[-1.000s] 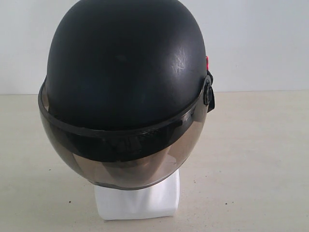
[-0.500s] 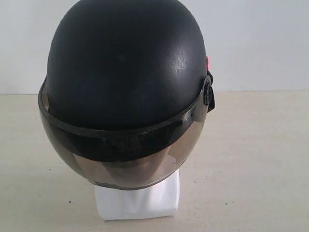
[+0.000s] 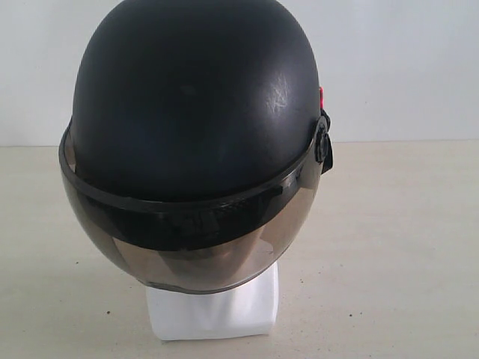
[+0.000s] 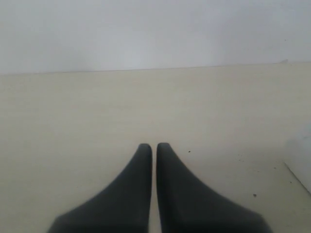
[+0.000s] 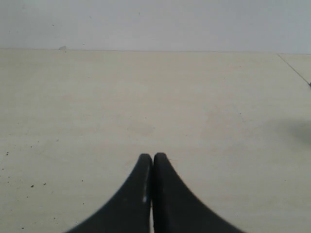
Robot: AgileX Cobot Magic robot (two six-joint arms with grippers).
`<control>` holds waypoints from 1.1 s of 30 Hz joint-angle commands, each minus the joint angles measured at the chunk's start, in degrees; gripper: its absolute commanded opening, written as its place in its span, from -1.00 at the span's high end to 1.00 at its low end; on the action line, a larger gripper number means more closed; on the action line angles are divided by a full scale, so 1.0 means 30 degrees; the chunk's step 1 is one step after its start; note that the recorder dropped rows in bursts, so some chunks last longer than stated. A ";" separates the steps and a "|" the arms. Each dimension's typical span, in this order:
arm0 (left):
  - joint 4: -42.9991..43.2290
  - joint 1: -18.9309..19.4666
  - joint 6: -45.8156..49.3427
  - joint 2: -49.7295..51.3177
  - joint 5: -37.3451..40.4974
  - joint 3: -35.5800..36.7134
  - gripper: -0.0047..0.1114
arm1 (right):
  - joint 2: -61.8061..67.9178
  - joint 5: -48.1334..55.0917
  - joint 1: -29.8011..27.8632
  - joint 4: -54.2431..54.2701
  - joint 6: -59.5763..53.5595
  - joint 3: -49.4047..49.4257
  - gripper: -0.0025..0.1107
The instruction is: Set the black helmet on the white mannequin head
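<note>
Frame centre, black helmet [image 3: 194, 97] covers white mannequin head [image 3: 213, 313]; left gripper [image 4: 154, 145], right gripper [image 5: 153, 156] pressed together, empty; placing looks done; only checking remains.

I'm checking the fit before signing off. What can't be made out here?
- Head: exterior view, face hidden by helmet and visor; only the base shows.
- Helmet top: cut off by the exterior view's upper edge.
- White shape: left wrist view, blurred, cut by the edge.
</note>
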 commanded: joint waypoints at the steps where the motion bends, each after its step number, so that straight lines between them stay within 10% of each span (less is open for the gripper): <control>1: -0.0223 -0.1204 -0.0057 -0.0079 0.0096 0.0073 0.84 | -0.0103 -0.0059 -0.0079 -0.0180 0.0013 -0.0012 0.96; 33: -0.0223 -0.1435 -0.0057 -0.0079 0.0096 0.0073 0.84 | -0.0103 -0.0059 -0.0079 -0.0180 0.0013 -0.0012 0.96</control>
